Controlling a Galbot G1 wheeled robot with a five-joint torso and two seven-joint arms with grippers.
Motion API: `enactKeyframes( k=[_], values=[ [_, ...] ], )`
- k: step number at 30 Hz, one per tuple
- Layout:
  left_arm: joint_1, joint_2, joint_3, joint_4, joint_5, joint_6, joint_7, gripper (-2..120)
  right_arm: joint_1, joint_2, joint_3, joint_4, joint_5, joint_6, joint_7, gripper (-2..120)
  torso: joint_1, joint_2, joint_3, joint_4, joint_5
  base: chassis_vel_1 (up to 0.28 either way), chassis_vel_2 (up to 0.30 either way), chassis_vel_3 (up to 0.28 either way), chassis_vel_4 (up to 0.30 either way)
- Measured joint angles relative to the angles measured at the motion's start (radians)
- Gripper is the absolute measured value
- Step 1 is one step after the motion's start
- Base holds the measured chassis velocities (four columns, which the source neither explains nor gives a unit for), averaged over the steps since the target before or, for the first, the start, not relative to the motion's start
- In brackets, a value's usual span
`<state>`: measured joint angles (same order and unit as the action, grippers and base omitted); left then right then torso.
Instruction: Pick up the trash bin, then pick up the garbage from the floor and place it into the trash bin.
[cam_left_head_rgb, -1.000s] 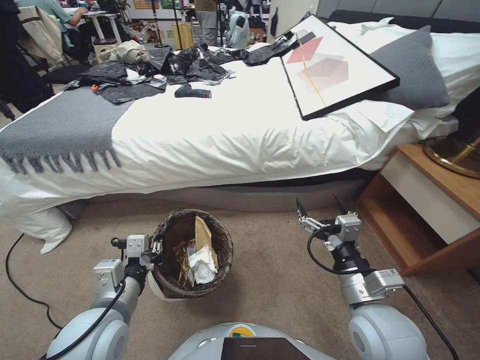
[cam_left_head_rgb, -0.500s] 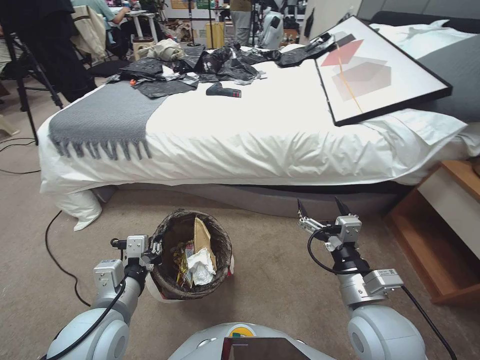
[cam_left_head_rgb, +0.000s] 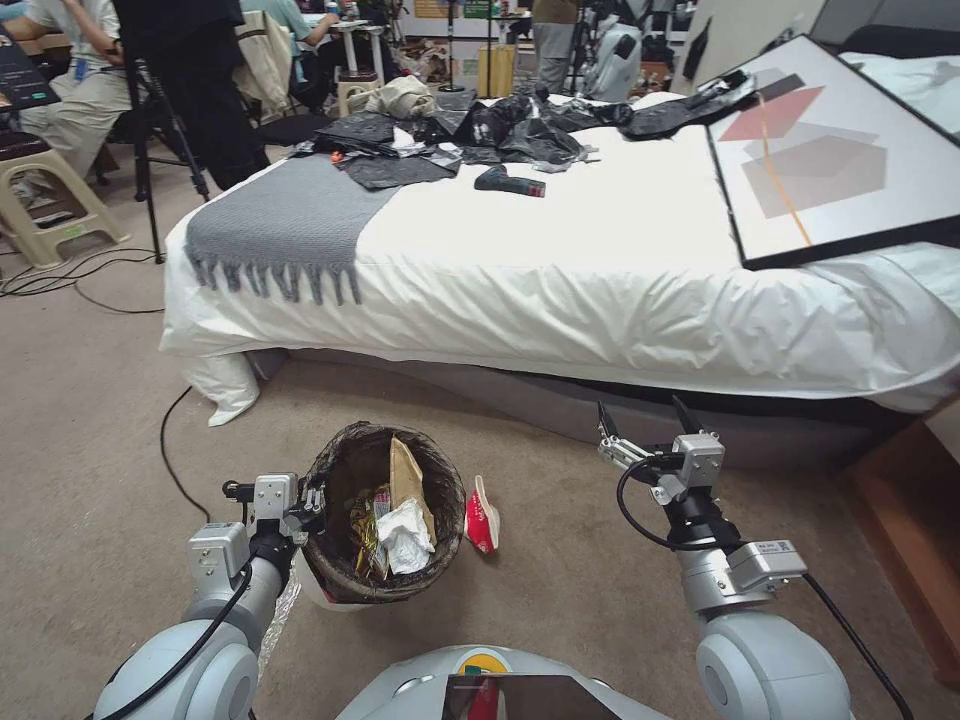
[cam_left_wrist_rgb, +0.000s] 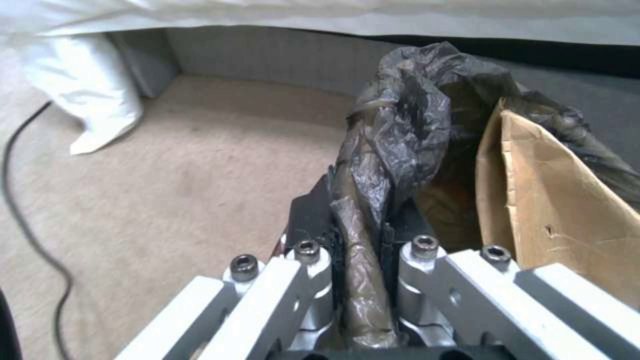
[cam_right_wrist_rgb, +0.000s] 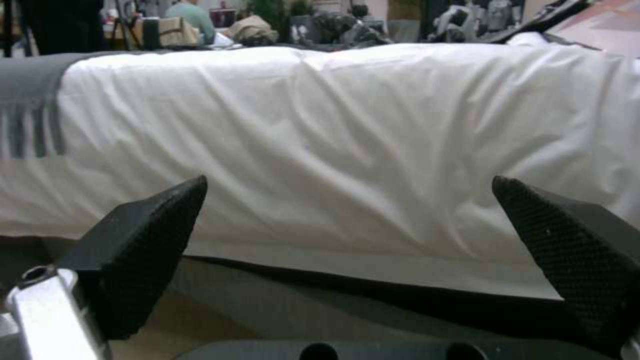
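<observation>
The left tool (cam_left_head_rgb: 312, 497) is clamped shut on the near rim of the trash bin (cam_left_head_rgb: 385, 515), pinching the dark liner bag (cam_left_wrist_rgb: 393, 130) against the rim, and the bin, carrying a brown paper bag (cam_left_head_rgb: 404, 472), wrappers and tissue, looks lifted just off the carpet in front of the bed (cam_left_head_rgb: 560, 270). The right tool (cam_left_head_rgb: 645, 418) hangs empty over the carpet with its jaws spread wide. Just beside the bin lies a crushed red-and-white paper cup (cam_left_head_rgb: 482, 517); it should be light, soft and easily squashed, so a gentle pinch across its flattened body or rim would probably hold it best.

Even indoor light; wrist views soft, blurred.
</observation>
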<state>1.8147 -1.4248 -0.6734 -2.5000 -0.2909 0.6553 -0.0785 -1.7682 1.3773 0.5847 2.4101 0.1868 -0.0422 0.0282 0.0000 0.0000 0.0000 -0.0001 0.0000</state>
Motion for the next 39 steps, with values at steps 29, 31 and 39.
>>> enactKeyframes(
  k=[29, 31, 39],
  values=[
    [0.014, -0.004, -0.007, 0.000, 0.013, -0.011, -0.011, 7, 0.045, -0.010, -0.016, -0.059, 0.013, -0.076, 0.000, 100, 0.000, 0.000, 0.000, 0.0002, 0.0000, 0.069, 0.070, 0.067, 0.069],
    [0.013, -0.005, -0.008, 0.000, 0.013, -0.011, -0.011, 7, 0.067, -0.010, -0.022, -0.074, 0.028, -0.111, 0.004, 100, 0.000, 0.000, 0.000, 0.0000, 0.0000, 0.000, 0.000, 0.000, 0.000],
    [0.016, -0.007, -0.015, 0.000, 0.015, -0.020, -0.014, 7, 0.227, -0.050, -0.083, -0.191, 0.123, -0.303, 0.036, 100, 0.000, 0.000, 0.000, 0.0003, 0.0000, 0.000, 0.000, 0.000, 0.000]
  ],
)
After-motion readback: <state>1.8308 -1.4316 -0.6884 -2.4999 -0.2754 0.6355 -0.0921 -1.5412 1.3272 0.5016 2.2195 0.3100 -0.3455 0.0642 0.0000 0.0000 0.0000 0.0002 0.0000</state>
